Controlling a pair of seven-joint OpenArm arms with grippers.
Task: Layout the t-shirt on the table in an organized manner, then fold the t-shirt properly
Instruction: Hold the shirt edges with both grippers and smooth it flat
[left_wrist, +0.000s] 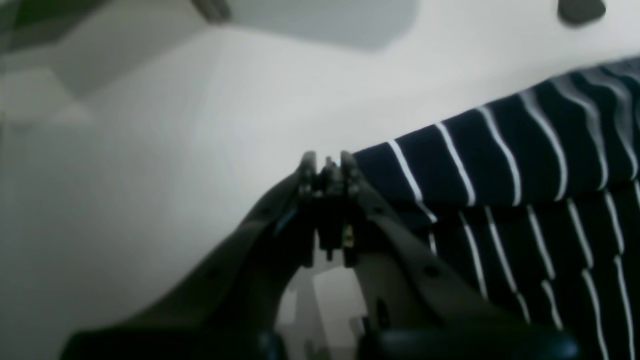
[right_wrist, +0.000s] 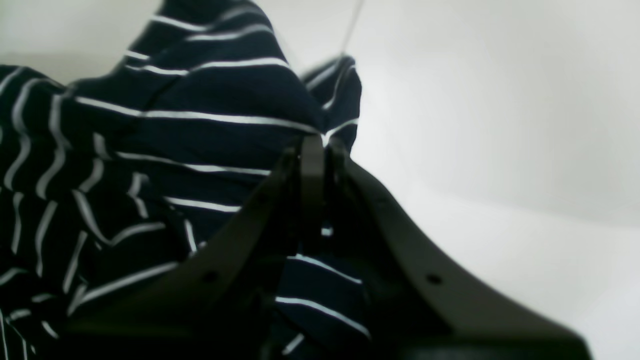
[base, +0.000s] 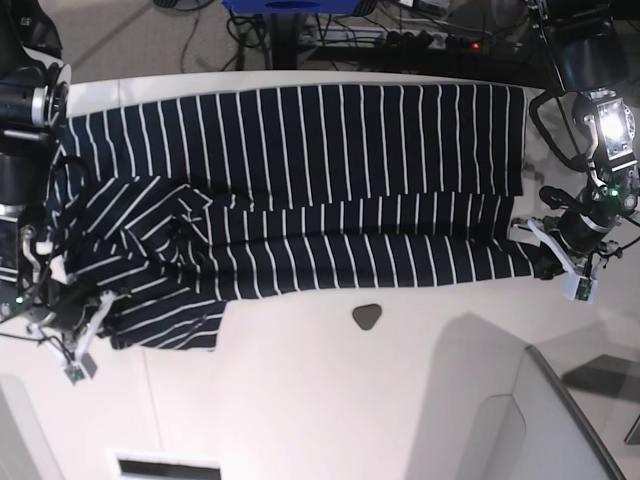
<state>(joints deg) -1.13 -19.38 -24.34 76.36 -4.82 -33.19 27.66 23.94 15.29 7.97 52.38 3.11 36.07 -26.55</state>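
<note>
Starting at the left of the base view, the right gripper (base: 88, 318) is sitting at the near left corner of the t-shirt (base: 300, 190), its jaws pressed together on a fold of the striped cloth; the right wrist view shows the fabric (right_wrist: 200, 130) bunching up around the closed tips (right_wrist: 320, 150). That end of the shirt is lying rumpled, with a sleeve crumpled over the body.

Moving toward the middle, the shirt is stretching sideways across the far half of the table (base: 300, 400), already doubled lengthwise, with its upper layer lying fairly flat. A small dark grey piece (base: 367, 316) is resting on the bare tabletop just beside the near edge of the cloth.

At the right, the left gripper (base: 548, 262) is pinching the near right corner of the shirt, jaws closed on the hem (left_wrist: 380, 160).

Judging by this, the fold is under way. The next move probably calls for both arms lifting their corners together, keeping the cloth taut so the rumpled left end smooths out.
</note>
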